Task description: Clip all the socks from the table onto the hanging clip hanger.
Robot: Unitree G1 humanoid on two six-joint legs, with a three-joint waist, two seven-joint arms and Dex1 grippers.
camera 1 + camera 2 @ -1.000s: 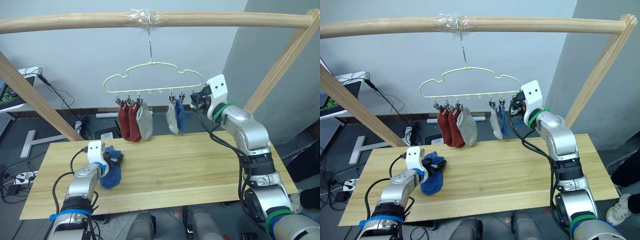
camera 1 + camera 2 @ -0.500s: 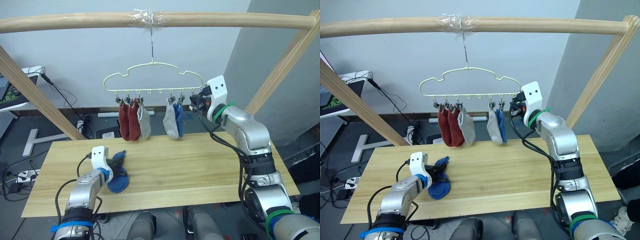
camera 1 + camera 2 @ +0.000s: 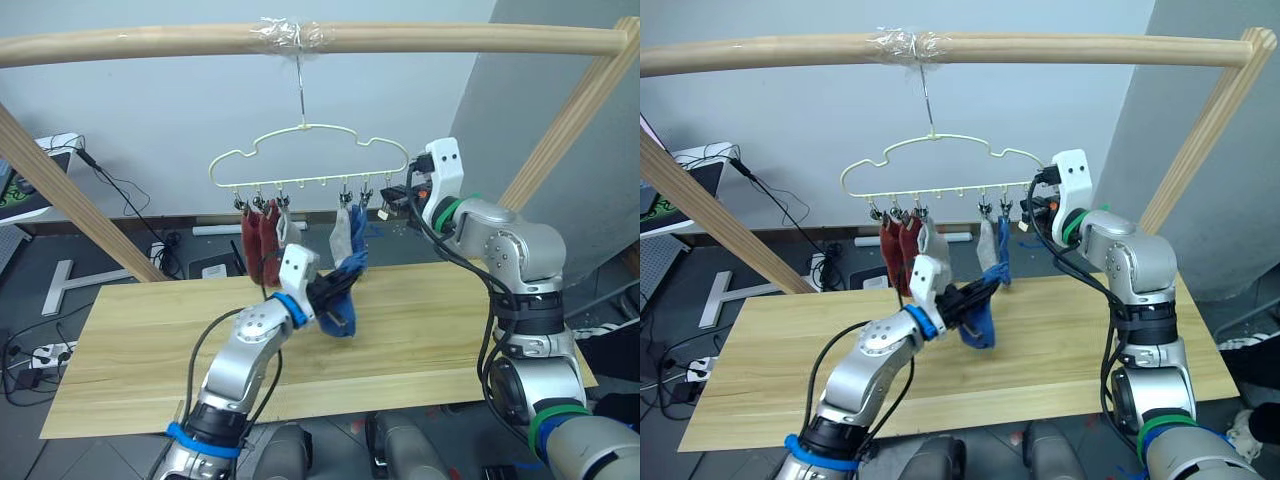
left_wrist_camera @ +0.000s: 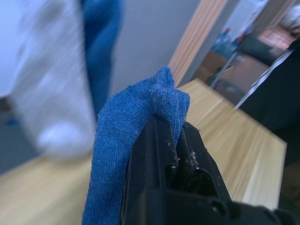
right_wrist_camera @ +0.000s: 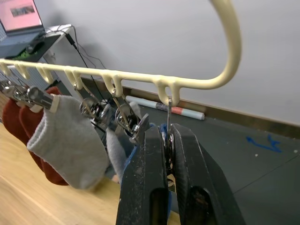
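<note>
A blue sock [image 3: 341, 303] hangs in the air above the table [image 3: 440, 315], pinched at its cuff by my shut left gripper [image 3: 320, 292], seen close up in the left wrist view [image 4: 171, 136]. It sits just below the pale clip hanger [image 3: 300, 135]. Clipped to the hanger are two rust red socks [image 3: 256, 238], a grey sock [image 5: 70, 136] beside them, then another grey sock [image 3: 340, 236] and a blue sock [image 3: 359, 226]. My right gripper [image 5: 168, 136] is shut on the hanger's end clip [image 5: 168, 115] at its right end.
The hanger's hook hangs from a taped round wooden pole [image 3: 150, 44], held up by slanted poles at left [image 3: 70, 195] and right [image 3: 565, 125]. Behind the table on the left are a laptop [image 3: 20, 185], cables and a power strip [image 3: 40, 355] on the floor.
My left gripper shut on the blue sock on the table's left part and carried it up and right to just under the hanger. The right gripper stayed at the hanger's right end.
</note>
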